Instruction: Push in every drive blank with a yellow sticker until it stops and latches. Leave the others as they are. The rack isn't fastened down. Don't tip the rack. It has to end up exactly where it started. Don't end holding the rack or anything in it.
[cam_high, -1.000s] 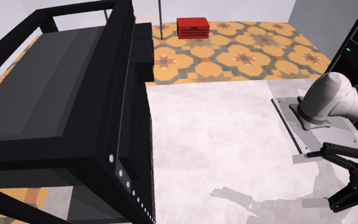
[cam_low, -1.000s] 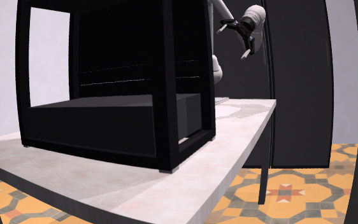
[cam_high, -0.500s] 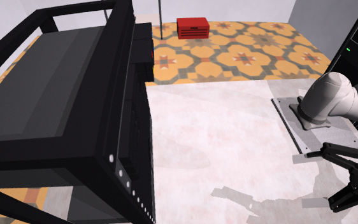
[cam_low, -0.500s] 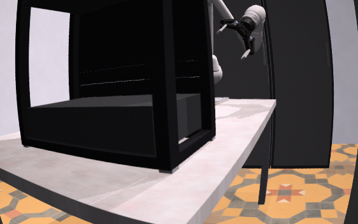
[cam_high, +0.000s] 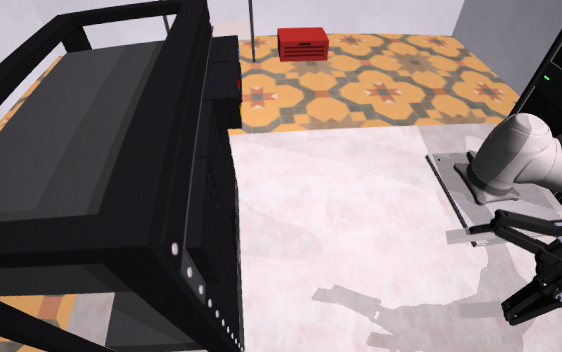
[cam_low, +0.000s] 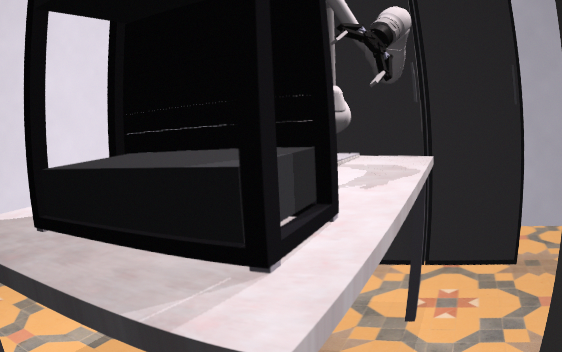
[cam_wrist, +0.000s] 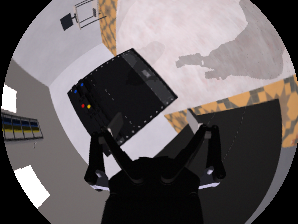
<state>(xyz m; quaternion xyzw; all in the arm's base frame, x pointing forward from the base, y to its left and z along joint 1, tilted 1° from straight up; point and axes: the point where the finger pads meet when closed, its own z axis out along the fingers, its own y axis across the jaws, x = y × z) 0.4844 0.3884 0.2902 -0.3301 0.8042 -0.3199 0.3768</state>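
Note:
A black open-frame rack (cam_high: 115, 165) stands on the pale table at the left; it also shows in the exterior view (cam_low: 180, 130) and, small and far off, in the wrist view (cam_wrist: 120, 99). Drive blanks stick out of its front near the top (cam_high: 225, 75). In the wrist view small coloured stickers show on the front: blue (cam_wrist: 80, 87), yellow (cam_wrist: 83, 95) and red (cam_wrist: 84, 106). My gripper (cam_high: 492, 272) is open and empty, high above the table at the right, far from the rack; it also shows in the exterior view (cam_low: 357, 57) and in the wrist view (cam_wrist: 156, 179).
The arm's base (cam_high: 515, 160) sits on a grey plate at the table's right side. A red toolbox (cam_high: 303, 44) lies on the patterned floor behind. A dark cabinet (cam_low: 465, 130) stands behind the table. The table edge (cam_low: 350, 280) is near the rack's foot.

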